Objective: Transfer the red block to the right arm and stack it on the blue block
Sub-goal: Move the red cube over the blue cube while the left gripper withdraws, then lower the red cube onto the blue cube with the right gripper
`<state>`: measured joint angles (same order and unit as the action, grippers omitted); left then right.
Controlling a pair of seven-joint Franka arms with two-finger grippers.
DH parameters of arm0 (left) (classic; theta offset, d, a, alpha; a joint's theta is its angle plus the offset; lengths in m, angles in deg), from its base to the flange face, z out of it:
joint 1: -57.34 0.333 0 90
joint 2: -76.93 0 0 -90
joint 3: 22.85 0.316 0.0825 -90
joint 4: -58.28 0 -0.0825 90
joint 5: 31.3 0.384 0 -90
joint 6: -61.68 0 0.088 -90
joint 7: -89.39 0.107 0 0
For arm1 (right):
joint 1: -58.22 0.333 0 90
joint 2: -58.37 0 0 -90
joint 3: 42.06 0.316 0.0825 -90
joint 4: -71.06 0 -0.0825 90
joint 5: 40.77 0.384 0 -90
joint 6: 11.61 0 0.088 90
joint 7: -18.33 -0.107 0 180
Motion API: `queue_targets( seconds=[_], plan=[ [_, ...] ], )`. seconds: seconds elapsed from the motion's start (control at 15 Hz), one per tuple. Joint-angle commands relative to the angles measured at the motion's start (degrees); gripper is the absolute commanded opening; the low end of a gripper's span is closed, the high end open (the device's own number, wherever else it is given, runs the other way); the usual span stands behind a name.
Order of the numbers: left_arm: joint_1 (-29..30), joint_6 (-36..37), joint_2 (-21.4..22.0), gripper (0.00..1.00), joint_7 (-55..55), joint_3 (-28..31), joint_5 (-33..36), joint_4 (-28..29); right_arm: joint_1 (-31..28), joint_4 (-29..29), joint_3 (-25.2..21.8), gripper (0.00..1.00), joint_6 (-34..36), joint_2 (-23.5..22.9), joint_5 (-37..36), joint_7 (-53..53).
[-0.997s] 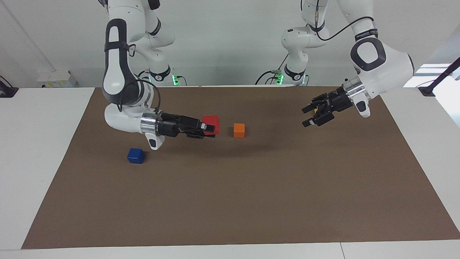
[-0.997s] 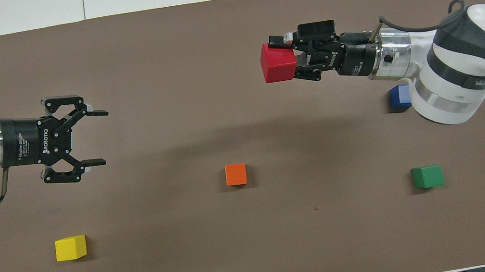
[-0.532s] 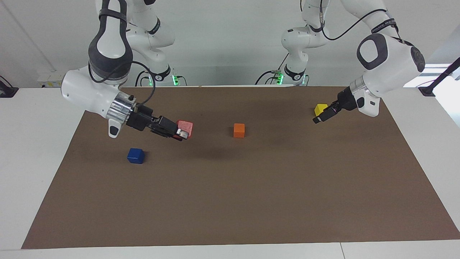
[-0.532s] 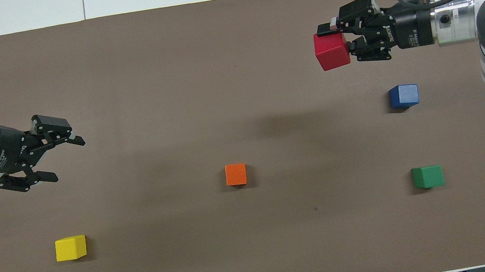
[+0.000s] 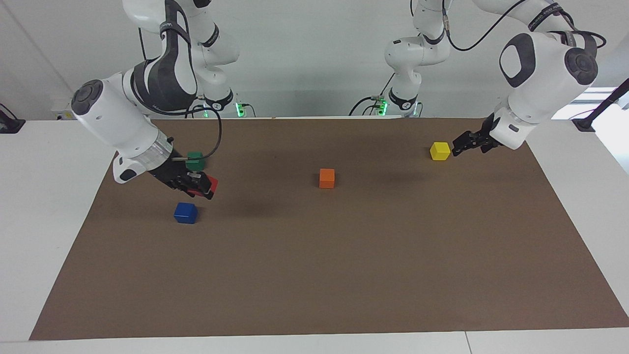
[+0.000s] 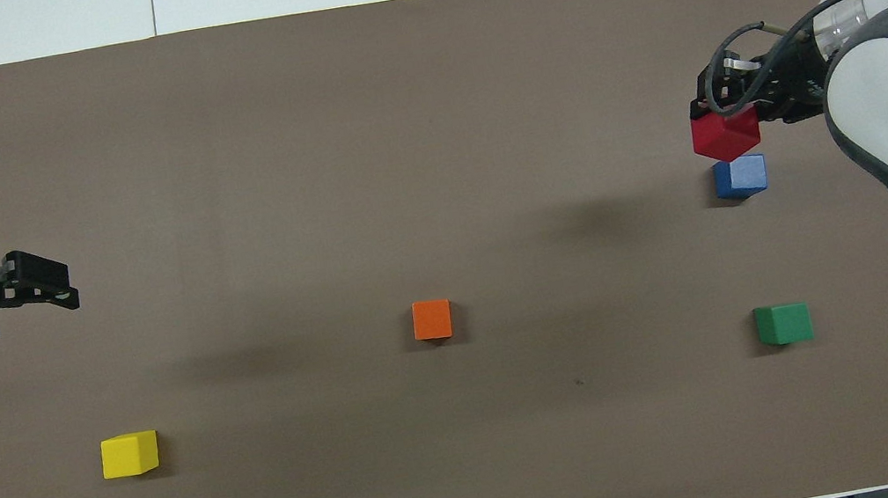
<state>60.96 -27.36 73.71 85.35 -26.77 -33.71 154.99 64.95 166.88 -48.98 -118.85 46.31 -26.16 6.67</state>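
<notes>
My right gripper [image 5: 202, 187] is shut on the red block [image 5: 211, 184] and holds it tilted in the air, just above the blue block [image 5: 185, 212] and a little toward the middle of the table. The two blocks are apart. In the overhead view the red block [image 6: 725, 136] shows right beside the blue block [image 6: 740, 176], with my right gripper [image 6: 724, 117] over it. My left gripper [image 5: 464, 144] is open and empty, up near the yellow block [image 5: 440, 151] at the left arm's end; it also shows in the overhead view [image 6: 30, 307].
An orange block [image 5: 327, 178] sits mid-table on the brown mat [image 5: 344, 275]. A green block [image 5: 195, 159] lies nearer to the robots than the blue block, partly hidden by my right wrist. The overhead view shows the green [image 6: 783, 323], orange [image 6: 432, 319] and yellow [image 6: 130, 454] blocks.
My right arm has swung the red block from mid-table to just above the blue block and tipped its gripper downward. My left arm has drawn back toward its end of the table.
</notes>
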Motion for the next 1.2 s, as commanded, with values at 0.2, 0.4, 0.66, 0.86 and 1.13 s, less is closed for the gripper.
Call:
queue_targets(
  seconds=[0.2, 0.4, 0.66, 0.86, 1.13],
  plan=[
    [-0.02, 3.97, 4.80, 1.00, 1.23, -0.38, 2.85, -1.00, -0.85, -0.90, 0.41, 0.00, -2.18, -1.56, -13.63, 4.28],
    [-0.28, 4.85, 7.44, 1.00, 2.63, -0.38, 2.85, 0.76, -1.20, 0.15, 0.33, 0.00, -5.25, -3.14, -17.94, 4.19],
    [-0.81, 0.74, 6.40, 1.00, 3.25, 0.05, 3.46, 0.07, -1.90, 5.32, 0.33, 0.00, -12.45, -3.41, -18.92, 2.53],
    [-2.30, 2.63, 3.41, 1.00, 6.67, 1.11, 6.62, -5.54, -2.96, 9.64, 0.33, 0.00, -17.91, -3.23, -18.92, 1.38],
    [-2.13, 3.00, 2.52, 1.00, 6.77, 0.76, 6.45, -8.29, -2.70, 14.03, 0.41, 0.00, -20.19, -2.01, -18.74, -1.43]
  ],
)
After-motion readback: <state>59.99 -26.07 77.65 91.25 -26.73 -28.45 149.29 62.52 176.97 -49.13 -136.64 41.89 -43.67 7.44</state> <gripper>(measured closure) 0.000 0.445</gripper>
